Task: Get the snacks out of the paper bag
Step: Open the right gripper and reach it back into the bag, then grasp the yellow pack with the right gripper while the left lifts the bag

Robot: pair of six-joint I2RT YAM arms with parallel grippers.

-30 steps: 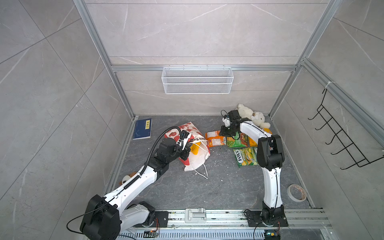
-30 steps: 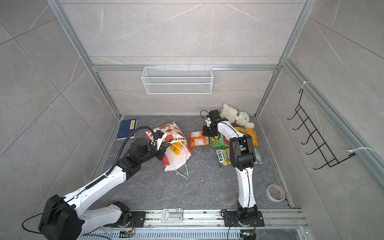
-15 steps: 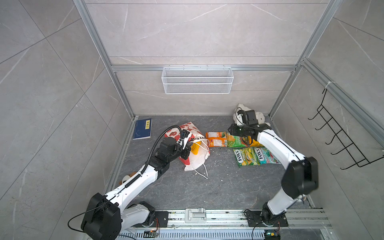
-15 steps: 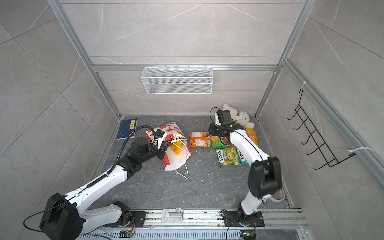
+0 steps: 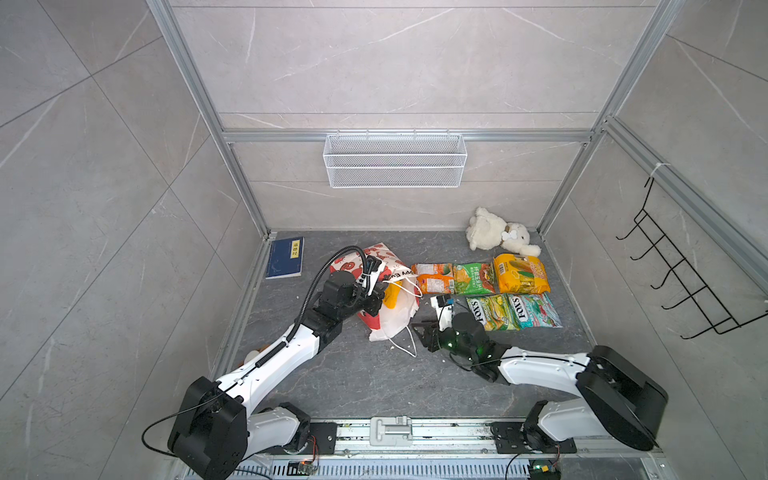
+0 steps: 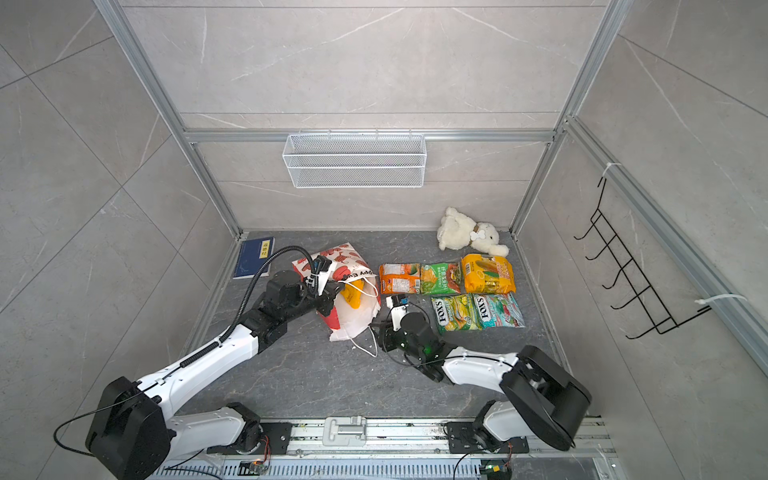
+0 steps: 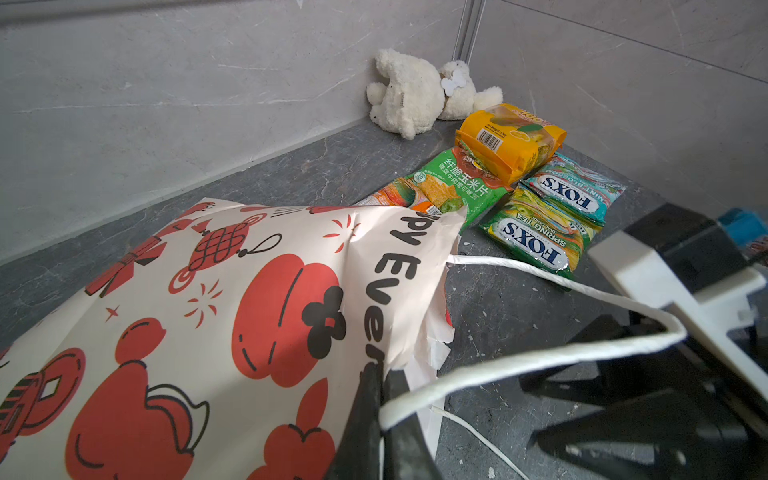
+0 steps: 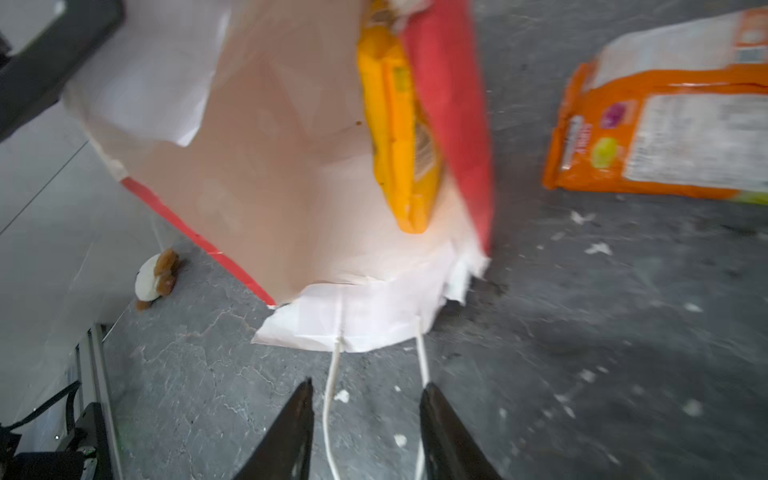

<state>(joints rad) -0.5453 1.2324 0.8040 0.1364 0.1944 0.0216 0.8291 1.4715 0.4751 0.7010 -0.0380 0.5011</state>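
The paper bag lies on its side, mouth towards the right arm. My left gripper is shut on the bag's upper rim beside a white cord handle, holding the mouth up. A yellow-orange snack still sits inside the bag. My right gripper is open, low over the floor just in front of the mouth, with the lower cord handle between its fingers, untouched. On the floor lie an orange snack, a green one, a yellow one and two FOX'S packets.
A white plush toy sits in the far right corner and a blue book by the left wall. A small brown and white toy lies near the left wall. A wire basket and black hooks hang on the walls.
My right arm has swung from the far row of snacks back to the front of the bag's mouth, jaws a little wider. The left gripper and bag have stayed put.
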